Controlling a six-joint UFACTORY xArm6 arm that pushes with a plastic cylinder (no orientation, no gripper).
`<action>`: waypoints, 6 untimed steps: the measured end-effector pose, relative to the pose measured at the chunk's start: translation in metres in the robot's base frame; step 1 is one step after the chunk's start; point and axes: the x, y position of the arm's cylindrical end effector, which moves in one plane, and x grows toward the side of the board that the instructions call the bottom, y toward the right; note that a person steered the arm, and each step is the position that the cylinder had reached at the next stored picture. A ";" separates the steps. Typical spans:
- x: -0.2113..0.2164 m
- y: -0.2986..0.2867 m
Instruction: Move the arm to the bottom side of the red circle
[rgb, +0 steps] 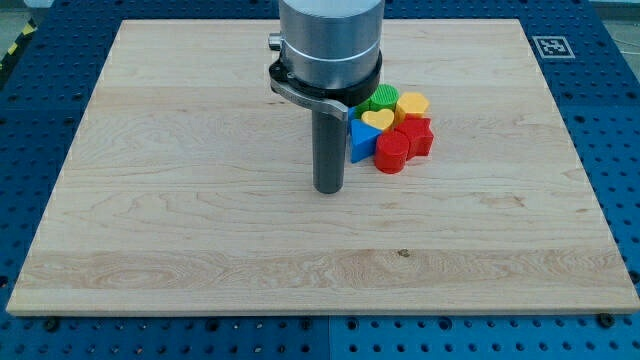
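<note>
The red circle (392, 153) sits at the bottom of a tight cluster of blocks right of the board's centre. Around it are a blue triangle (360, 141), a yellow heart (377, 121), a red star-like block (416, 134), a yellow block (411, 104) and a green block (381, 98). My tip (329, 188) rests on the wooden board (200, 200), to the left of and below the red circle, apart from it. The arm's body hides the cluster's upper left part.
A black-and-white marker tag (551, 46) lies at the board's top right corner. A blue perforated table (620, 150) surrounds the board on all sides.
</note>
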 end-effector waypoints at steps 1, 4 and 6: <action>0.006 0.002; 0.019 0.002; 0.011 0.040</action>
